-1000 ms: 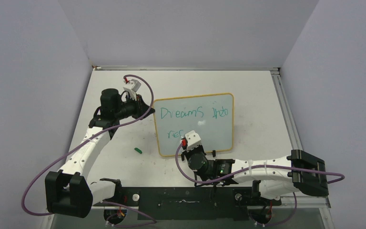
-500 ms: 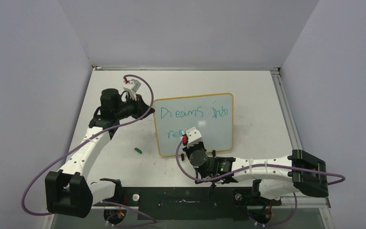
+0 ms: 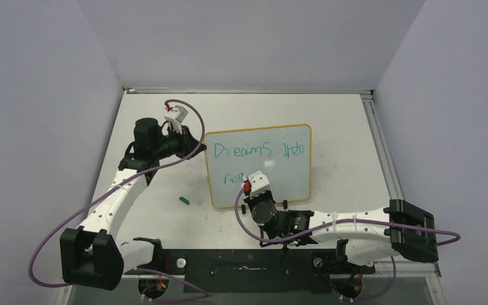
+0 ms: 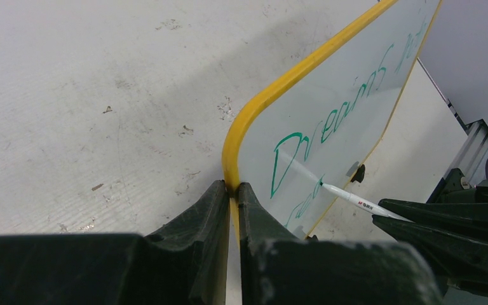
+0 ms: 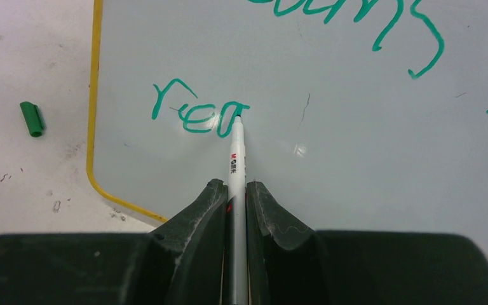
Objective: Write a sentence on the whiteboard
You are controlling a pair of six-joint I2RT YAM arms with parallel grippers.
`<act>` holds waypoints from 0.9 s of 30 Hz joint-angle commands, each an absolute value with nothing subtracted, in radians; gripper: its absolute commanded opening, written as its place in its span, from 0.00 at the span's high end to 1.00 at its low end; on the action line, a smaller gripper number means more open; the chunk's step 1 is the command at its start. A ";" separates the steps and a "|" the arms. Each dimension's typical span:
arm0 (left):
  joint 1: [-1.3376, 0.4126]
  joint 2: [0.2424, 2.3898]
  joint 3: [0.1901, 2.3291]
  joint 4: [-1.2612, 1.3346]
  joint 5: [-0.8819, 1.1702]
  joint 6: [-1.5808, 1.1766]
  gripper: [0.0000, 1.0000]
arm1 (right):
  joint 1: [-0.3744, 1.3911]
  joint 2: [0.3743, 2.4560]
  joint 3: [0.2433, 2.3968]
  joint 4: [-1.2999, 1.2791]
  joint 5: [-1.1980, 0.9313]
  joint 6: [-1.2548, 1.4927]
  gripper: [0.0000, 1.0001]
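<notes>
The whiteboard (image 3: 279,165) with a yellow frame lies mid-table. The sentence (image 3: 254,150) in green reads "Dreams into" on the top line and "rea" (image 5: 197,114) on the second. My left gripper (image 4: 233,190) is shut on the whiteboard's left yellow edge (image 4: 254,114). My right gripper (image 5: 235,190) is shut on a white marker (image 5: 236,149). The marker's tip touches the board at the end of "rea". The marker also shows in the left wrist view (image 4: 356,202). From above, the right gripper (image 3: 257,190) sits over the board's near left part and hides some of the second line.
A green marker cap (image 3: 185,200) lies on the table left of the board, also in the right wrist view (image 5: 32,119). Purple cables loop by both arms. Grey walls enclose the table, and a metal rail (image 3: 381,146) runs along its right edge.
The right gripper with the marker has shifted slightly right along the second line, and the green text has grown from "re" to "rea". The left arm has not moved.
</notes>
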State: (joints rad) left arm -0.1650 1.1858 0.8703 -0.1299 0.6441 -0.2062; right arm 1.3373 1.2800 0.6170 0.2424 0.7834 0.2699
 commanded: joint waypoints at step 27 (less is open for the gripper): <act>-0.176 1.166 0.894 -0.104 0.677 -0.218 1.00 | 1.257 1.217 0.656 0.303 0.809 0.169 0.95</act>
